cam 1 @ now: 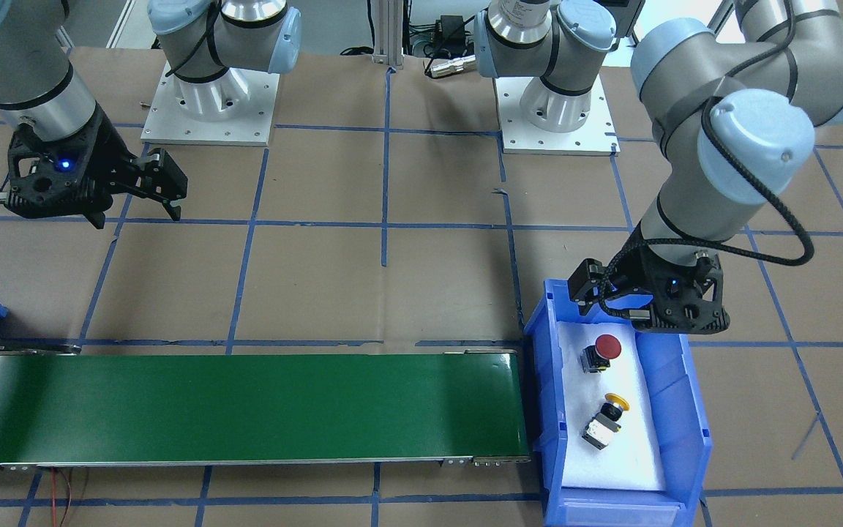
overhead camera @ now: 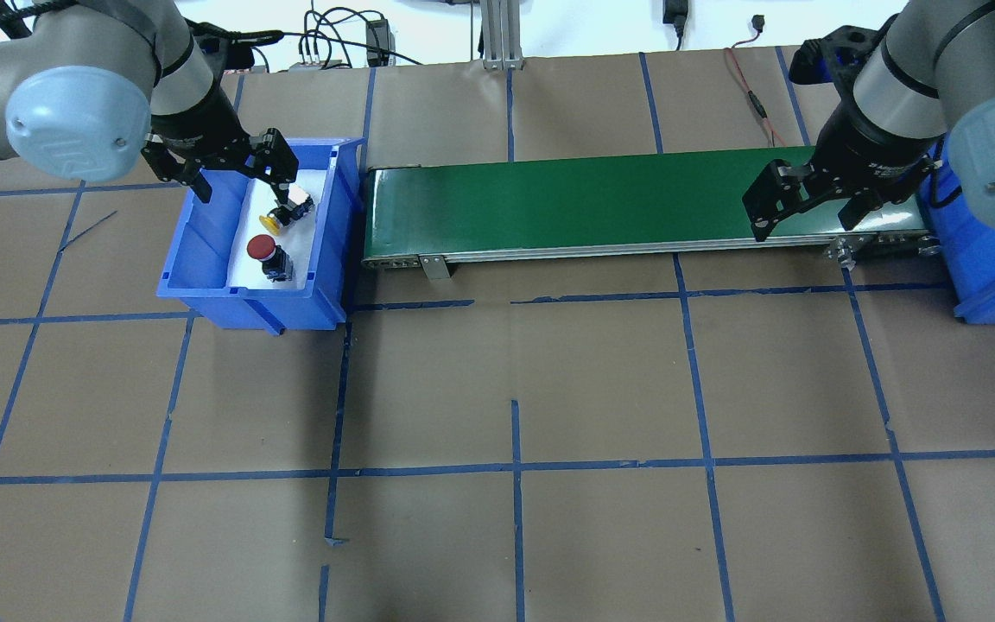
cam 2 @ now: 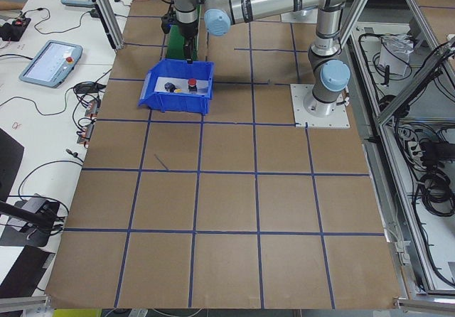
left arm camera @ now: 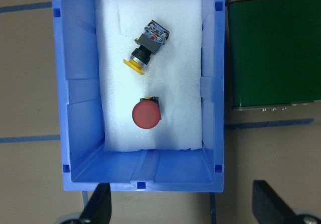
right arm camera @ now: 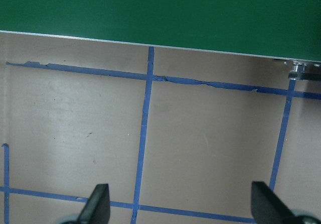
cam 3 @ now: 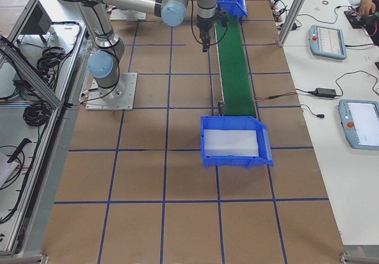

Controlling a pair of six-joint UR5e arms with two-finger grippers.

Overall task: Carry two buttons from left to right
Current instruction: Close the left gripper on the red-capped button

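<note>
Two buttons lie on white foam in a blue bin (overhead camera: pixel 204 255) on my left. The red-capped button (overhead camera: pixel 266 253) (left arm camera: pixel 146 113) (cam 1: pixel 601 353) stands cap up. The yellow-capped button (overhead camera: pixel 284 213) (left arm camera: pixel 145 48) (cam 1: pixel 607 419) lies on its side, closer to the bin's far end. My left gripper (overhead camera: pixel 240 177) (left arm camera: pixel 183 203) (cam 1: pixel 647 309) hangs open above the bin, holding nothing. My right gripper (overhead camera: pixel 807 220) (right arm camera: pixel 178 204) (cam 1: pixel 135 211) is open and empty, over the table short of the near edge of the green conveyor belt (overhead camera: pixel 592 203), toward its right end.
The conveyor belt (cam 1: pixel 246 406) runs between the left bin and a second blue bin (overhead camera: pixel 990 276) (cam 3: pixel 234 157) at the right, lined with bare white foam. Brown table paper with blue tape lines covers the rest. Both arm bases (cam 1: pixel 209 95) stand behind.
</note>
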